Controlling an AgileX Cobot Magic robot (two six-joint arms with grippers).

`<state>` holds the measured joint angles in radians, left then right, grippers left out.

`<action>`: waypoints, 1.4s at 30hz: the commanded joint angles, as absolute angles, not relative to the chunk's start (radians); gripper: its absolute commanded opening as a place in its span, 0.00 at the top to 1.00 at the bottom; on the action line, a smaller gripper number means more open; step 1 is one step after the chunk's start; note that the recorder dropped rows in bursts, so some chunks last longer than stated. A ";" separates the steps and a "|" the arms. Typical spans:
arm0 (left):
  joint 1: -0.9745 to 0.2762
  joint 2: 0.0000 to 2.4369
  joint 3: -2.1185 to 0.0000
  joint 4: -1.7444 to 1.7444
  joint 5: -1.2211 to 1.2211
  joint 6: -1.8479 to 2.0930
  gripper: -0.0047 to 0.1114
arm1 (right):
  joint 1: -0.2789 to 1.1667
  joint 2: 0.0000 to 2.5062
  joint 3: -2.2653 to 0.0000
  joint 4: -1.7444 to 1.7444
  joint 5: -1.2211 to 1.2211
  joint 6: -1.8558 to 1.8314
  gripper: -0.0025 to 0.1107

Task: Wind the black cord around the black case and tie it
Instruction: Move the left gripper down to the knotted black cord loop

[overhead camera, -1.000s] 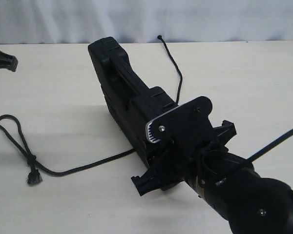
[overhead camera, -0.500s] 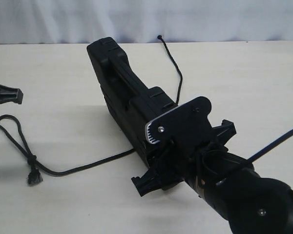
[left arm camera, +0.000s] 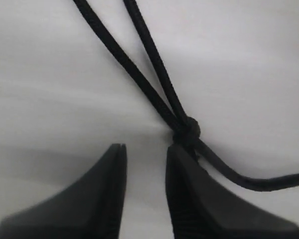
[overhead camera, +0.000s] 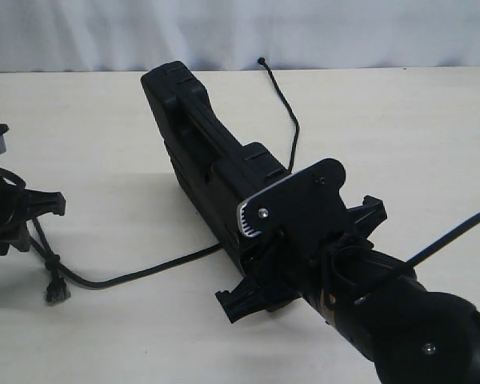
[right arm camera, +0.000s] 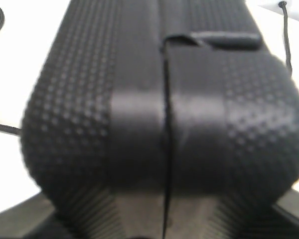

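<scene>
Pale cream tabletop (overhead camera: 400,120) beneath a blurred whitish backdrop (overhead camera: 344,32)

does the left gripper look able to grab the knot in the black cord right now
Probably yes. The left gripper is right by the knot of the black cord, jaws slightly apart and empty, nothing lying between. The knot sits just off one fingertip, so a small sideways shift looks needed.
</scene>
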<state>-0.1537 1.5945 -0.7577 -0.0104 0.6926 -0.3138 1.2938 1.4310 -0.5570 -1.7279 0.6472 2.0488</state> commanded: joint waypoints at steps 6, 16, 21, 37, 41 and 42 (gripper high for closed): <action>-0.152 1.637 -0.752 -0.149 0.552 -0.347 0.63 | 1.291 1.418 -0.555 -1.744 0.703 2.026 0.94; -0.152 1.637 -0.716 -0.177 0.473 -0.356 0.63 | 1.291 1.418 -0.555 -1.744 0.703 2.026 0.94; -0.152 1.639 -0.667 -0.177 0.418 -0.424 0.63 | 1.291 1.418 -0.555 -1.744 0.703 2.026 0.94; -0.152 1.772 -0.641 -0.222 0.303 -0.424 0.63 | 1.291 1.418 -0.555 -1.744 0.696 2.026 0.94; -0.152 1.785 -0.641 -0.222 0.259 -0.424 0.63 | 1.291 1.418 -0.555 -1.744 0.694 2.026 0.94; -0.152 1.785 -0.641 -0.222 0.250 -0.424 0.63 | 1.291 1.418 -0.555 -1.744 0.694 2.026 0.94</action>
